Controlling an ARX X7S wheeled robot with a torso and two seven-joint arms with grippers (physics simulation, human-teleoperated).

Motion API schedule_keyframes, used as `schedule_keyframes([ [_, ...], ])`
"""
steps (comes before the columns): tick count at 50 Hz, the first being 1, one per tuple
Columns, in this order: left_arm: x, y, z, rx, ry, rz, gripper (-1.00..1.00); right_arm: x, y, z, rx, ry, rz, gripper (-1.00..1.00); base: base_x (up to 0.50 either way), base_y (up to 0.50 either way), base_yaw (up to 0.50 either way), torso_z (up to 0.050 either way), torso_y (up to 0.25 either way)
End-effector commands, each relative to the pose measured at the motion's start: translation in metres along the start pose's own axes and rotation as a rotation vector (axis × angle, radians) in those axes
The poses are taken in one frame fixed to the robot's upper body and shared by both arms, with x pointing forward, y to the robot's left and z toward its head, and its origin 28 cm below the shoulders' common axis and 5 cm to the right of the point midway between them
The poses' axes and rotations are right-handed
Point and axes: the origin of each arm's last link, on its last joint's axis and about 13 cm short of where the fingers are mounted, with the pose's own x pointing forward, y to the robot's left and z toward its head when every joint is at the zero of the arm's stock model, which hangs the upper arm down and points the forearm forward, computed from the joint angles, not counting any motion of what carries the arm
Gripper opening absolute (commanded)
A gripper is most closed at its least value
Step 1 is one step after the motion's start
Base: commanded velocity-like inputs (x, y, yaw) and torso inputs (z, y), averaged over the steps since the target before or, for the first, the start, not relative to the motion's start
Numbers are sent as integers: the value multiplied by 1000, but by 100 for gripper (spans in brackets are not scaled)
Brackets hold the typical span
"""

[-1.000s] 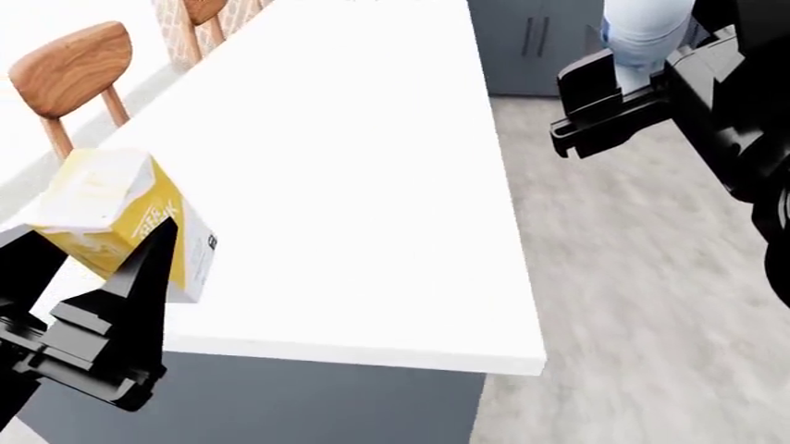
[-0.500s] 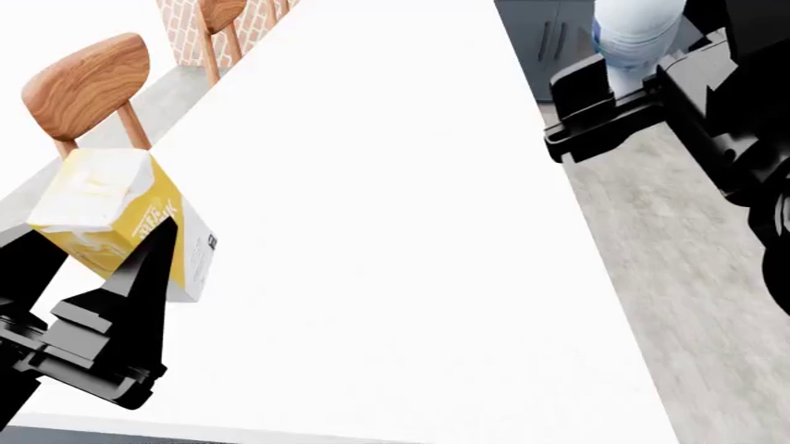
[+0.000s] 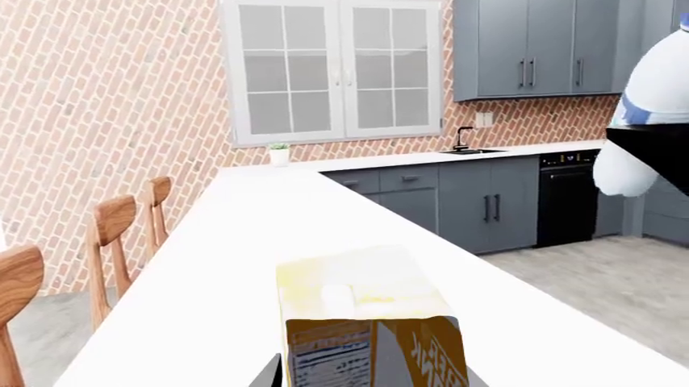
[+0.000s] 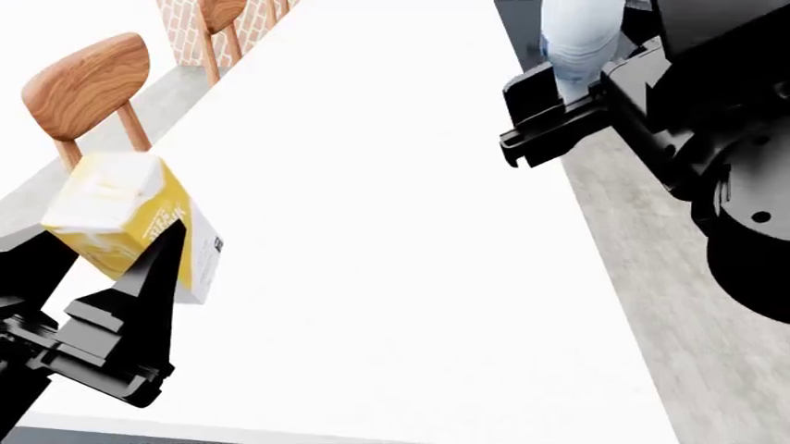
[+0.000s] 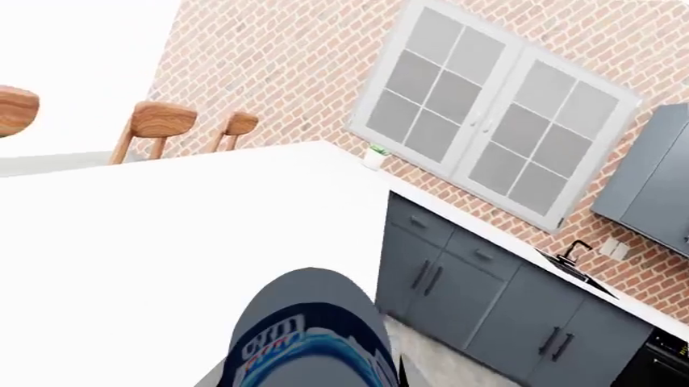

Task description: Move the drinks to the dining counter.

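Milk carton, yellow with white top, clamped tilted in the left gripper above the near-left part of the dining counter | water bottle grasped by the right gripper over the counter's right edge | wooden chairs along the far left side

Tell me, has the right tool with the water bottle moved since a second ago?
Yes. The right tool holding the water bottle has shifted leftward, now over the dining counter edge rather than the floor.
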Motion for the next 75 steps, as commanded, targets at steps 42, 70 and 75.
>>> schedule_keyframes([
  [42, 2, 0, -6, -14, 11, 1, -100, -23, 32, -35, 387, 97, 330, -100, 0, 0, 0, 0, 1],
  [70, 1, 0, -7, -13, 12, 5, -100, -30, 42, -46, 382, 121, 373, -100, 0, 0, 0, 0, 1],
  [75, 1, 0, -7, -13, 12, 5, -100, -30, 43, -49, 376, 144, 380, -100, 0, 0, 0, 0, 0],
])
